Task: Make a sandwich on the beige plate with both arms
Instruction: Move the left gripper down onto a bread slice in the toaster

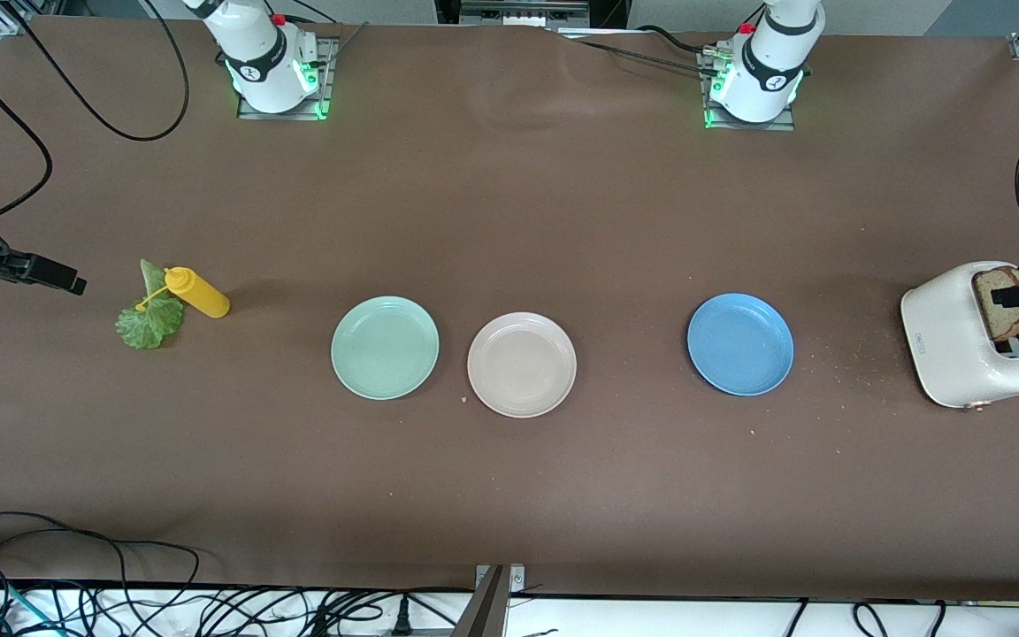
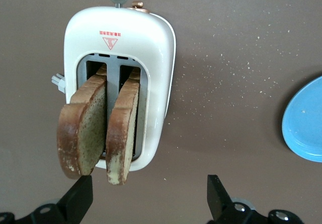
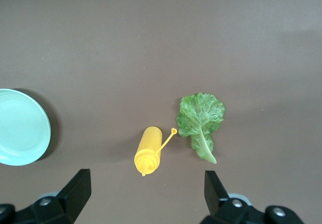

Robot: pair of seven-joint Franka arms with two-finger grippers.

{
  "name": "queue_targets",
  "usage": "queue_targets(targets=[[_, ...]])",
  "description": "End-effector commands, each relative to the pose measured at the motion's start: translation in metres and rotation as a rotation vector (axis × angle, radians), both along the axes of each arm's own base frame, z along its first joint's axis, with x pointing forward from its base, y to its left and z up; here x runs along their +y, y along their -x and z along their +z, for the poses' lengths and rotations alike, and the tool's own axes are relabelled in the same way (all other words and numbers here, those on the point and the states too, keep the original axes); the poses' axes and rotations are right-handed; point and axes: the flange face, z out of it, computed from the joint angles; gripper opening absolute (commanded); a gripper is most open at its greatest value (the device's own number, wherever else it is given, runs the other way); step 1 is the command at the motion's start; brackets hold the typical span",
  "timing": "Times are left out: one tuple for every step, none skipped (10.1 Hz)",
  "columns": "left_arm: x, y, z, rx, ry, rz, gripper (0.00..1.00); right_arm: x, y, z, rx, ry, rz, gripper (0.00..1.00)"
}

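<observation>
The beige plate (image 1: 522,364) lies bare in the middle of the table, and no sandwich is in view. Two brown bread slices (image 1: 1000,305) (image 2: 83,133) stand up out of a white toaster (image 1: 961,341) (image 2: 156,58) at the left arm's end. My left gripper (image 1: 1009,295) (image 2: 149,199) hovers open over them, holding nothing. A green lettuce leaf (image 1: 151,318) (image 3: 200,118) lies flat at the right arm's end. My right gripper (image 1: 67,281) (image 3: 147,194) hangs open above the table beside it, holding nothing.
A yellow squeeze bottle (image 1: 198,293) (image 3: 148,150) stands upright beside the lettuce. A mint-green plate (image 1: 385,347) (image 3: 20,128) sits beside the beige one, and a blue plate (image 1: 740,344) (image 2: 304,123) lies toward the toaster. Crumbs dot the cloth near the toaster.
</observation>
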Motion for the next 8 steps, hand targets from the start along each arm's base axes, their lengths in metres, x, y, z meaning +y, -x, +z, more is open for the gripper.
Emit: queue_targets(targets=[[0.002,0.004,-0.008,-0.027,-0.039,-0.048,1.00,-0.001,0.000,0.003,-0.005,-0.002,0.003,1.00],[0.001,0.008,-0.017,-0.036,-0.055,-0.063,1.00,-0.001,0.001,0.003,-0.005,0.000,0.003,1.00],[0.003,0.010,-0.023,-0.045,-0.055,-0.067,1.00,-0.001,0.001,0.003,-0.005,0.000,0.003,1.00],[0.004,0.011,-0.030,-0.052,-0.055,-0.071,1.00,-0.001,0.001,0.003,-0.004,-0.001,0.003,1.00],[0.003,0.014,-0.038,-0.060,-0.056,-0.076,1.00,-0.001,0.001,0.004,-0.005,0.000,0.003,1.00],[0.008,0.017,-0.041,-0.065,-0.057,-0.068,1.00,-0.001,0.001,0.003,-0.004,-0.001,0.003,1.00],[0.010,0.019,-0.045,-0.067,-0.054,-0.065,1.00,-0.001,0.001,0.003,-0.004,-0.001,0.003,1.00],[0.013,0.021,-0.049,-0.067,-0.048,-0.058,0.91,-0.001,0.001,0.003,-0.004,-0.001,0.003,1.00]])
